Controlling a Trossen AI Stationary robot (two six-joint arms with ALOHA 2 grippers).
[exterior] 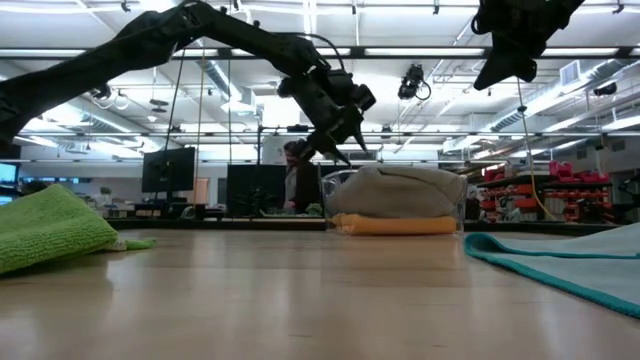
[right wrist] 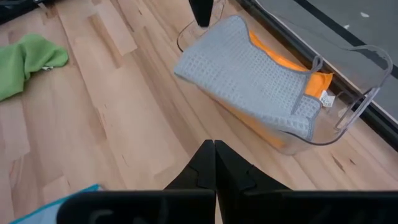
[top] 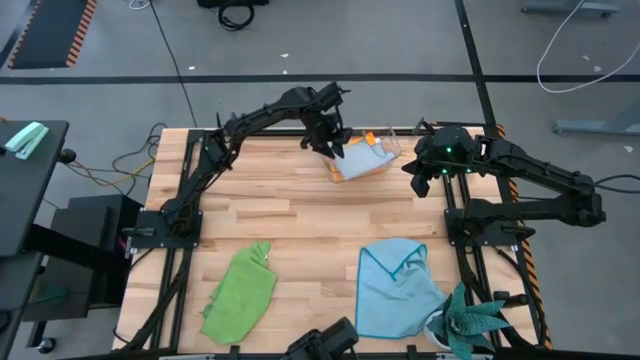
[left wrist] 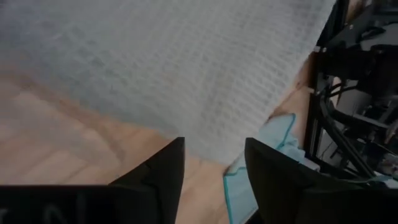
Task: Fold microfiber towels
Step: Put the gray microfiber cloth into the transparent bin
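Clear plastic box (right wrist: pixel 348 106) holds the folded grey towel (right wrist: pixel 249 74) atop the orange-yellow towel (right wrist: pixel 283 62); my left gripper (top: pixel 335 143) hovers open above them, my right gripper (right wrist: pixel 214 163) closed nearby.

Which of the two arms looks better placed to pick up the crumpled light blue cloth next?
Probably right: the right gripper hovers on the side where the crumpled light blue microfiber towel lies; the left gripper is over the clear plastic box.

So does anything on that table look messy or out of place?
Yes. The lime green towel and light blue towel lie crumpled, unfolded. The grey towel overhangs the clear box's rim, above the orange one.
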